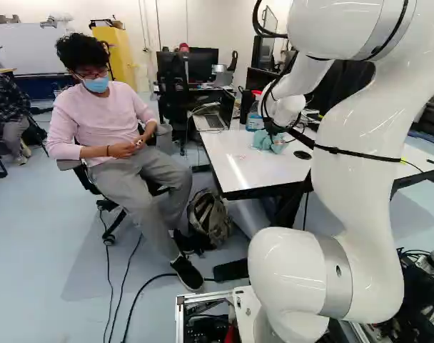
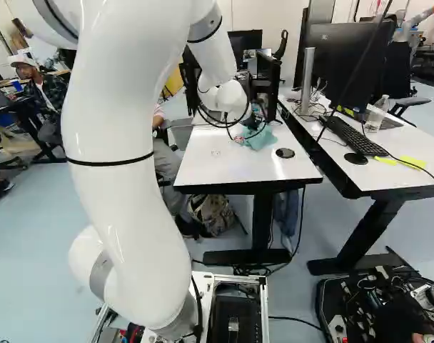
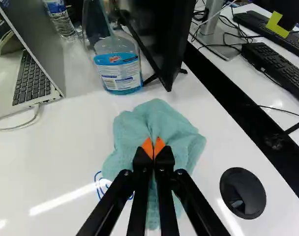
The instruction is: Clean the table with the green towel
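In the left base view my gripper (image 1: 277, 133), partly hidden by the wrist and cables, is down at the green towel (image 1: 263, 140) on the white table (image 1: 263, 171). The wrist view shows the gripper (image 3: 153, 148) with its orange tips together, pinching a fold of the bunched towel (image 3: 162, 118). The cloth spreads out on both sides of the fingers and under them. Blue pen marks (image 3: 99, 186) show on the tabletop right beside the towel, partly covered by it. Faint reddish marks (image 2: 216, 152) are on the table nearer the base.
Just beyond the towel stand a spray bottle (image 3: 118, 69) with blue liquid and a monitor (image 3: 159, 39). A laptop (image 3: 31, 73) and a water bottle (image 3: 61, 19) are nearby. A round black cable grommet (image 3: 243, 192) lies beside the towel. A seated person is beside the table.
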